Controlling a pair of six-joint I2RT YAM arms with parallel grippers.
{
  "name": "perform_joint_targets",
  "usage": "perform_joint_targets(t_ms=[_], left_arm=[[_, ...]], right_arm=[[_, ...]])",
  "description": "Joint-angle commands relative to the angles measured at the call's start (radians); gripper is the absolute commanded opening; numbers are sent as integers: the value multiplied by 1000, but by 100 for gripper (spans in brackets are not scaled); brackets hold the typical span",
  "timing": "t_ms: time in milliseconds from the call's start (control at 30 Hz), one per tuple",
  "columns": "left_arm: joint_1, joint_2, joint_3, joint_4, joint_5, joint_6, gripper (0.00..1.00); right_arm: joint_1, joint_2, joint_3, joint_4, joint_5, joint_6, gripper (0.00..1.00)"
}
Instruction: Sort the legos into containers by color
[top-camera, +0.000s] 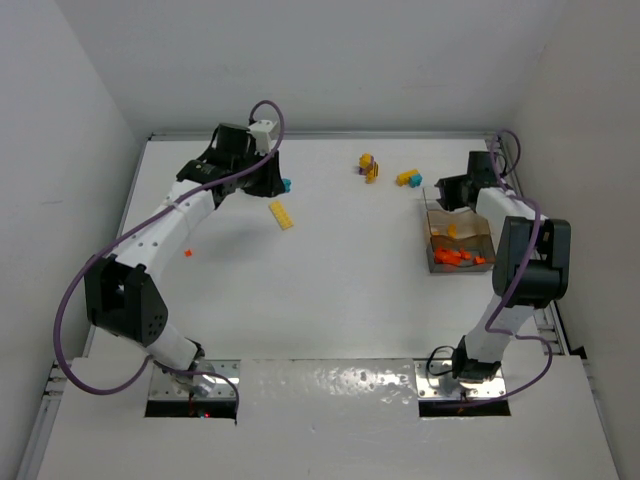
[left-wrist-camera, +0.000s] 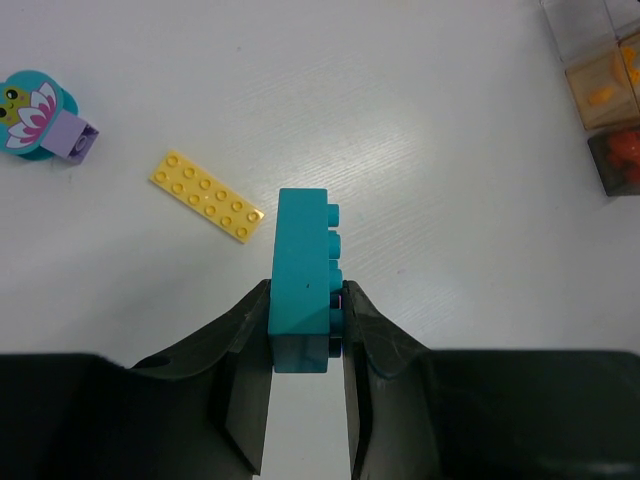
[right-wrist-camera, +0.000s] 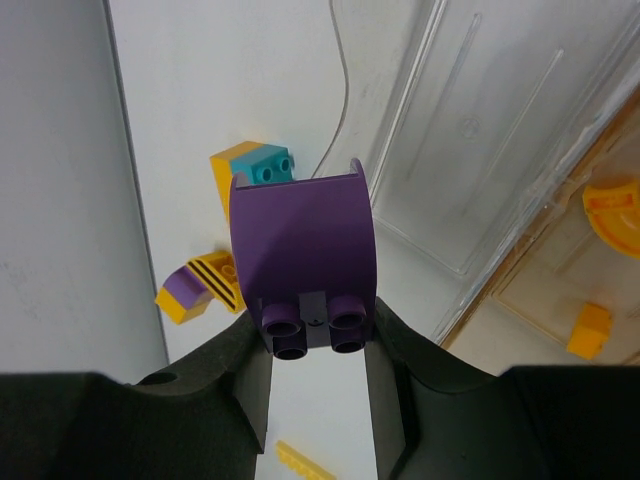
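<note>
My left gripper (left-wrist-camera: 305, 330) is shut on a teal brick (left-wrist-camera: 300, 275), held above the table just left (top-camera: 262, 178) of centre. A yellow flat plate (left-wrist-camera: 206, 195) lies just in front of it, also in the top view (top-camera: 282, 214). My right gripper (right-wrist-camera: 318, 345) is shut on a purple curved brick (right-wrist-camera: 303, 245), at the far right (top-camera: 462, 188) beside the clear divided box (top-camera: 430, 245). The box holds orange bricks (top-camera: 460, 258) and a yellow piece (top-camera: 452, 230). A yellow-purple clump (top-camera: 368, 166) and a yellow-teal clump (top-camera: 408, 178) lie at the back.
A round teal piece with a flower and a lilac brick (left-wrist-camera: 40, 115) lies to the left of the yellow plate. A tiny orange bit (top-camera: 187, 253) lies near the left arm. The table's back wall is close behind both grippers.
</note>
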Motion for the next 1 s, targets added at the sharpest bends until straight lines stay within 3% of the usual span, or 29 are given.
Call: perform_joint_targets(t_ms=[0, 33, 167, 200, 300, 400, 500, 633, 700, 767, 833, 967], left_arm=[[12, -19, 25, 22, -4, -1, 0], [12, -22, 26, 21, -7, -1, 0], [12, -23, 34, 11, -15, 7, 0], [12, -25, 34, 10, -16, 9, 0], [12, -30, 33, 11, -16, 12, 0], [12, -31, 31, 11, -10, 24, 0], [12, -33, 36, 10, 8, 35, 0], [12, -28, 40, 10, 16, 39, 0], [12, -22, 40, 11, 21, 36, 0], [12, -19, 42, 11, 25, 27, 0], [10, -19, 49, 5, 27, 24, 0], [10, -43, 51, -4, 7, 33, 0]], right_arm=[[0, -26, 65, 0, 9, -121, 25], [0, -20, 96, -19, 8, -186, 24], [-11, 39, 358, -366, 38, -601, 22], [-16, 53, 452, -434, 95, -751, 21], [-19, 102, 583, -630, 295, -960, 11], [-22, 96, 578, -666, 424, -1071, 10], [-22, 80, 556, -654, 364, -1107, 9], [-22, 63, 541, -593, 137, -946, 9], [-22, 31, 437, -475, -25, -746, 10], [-22, 11, 279, -233, -212, -480, 12], [-22, -2, 157, -34, -251, -262, 11], [-22, -19, 68, 50, -186, -125, 12]])
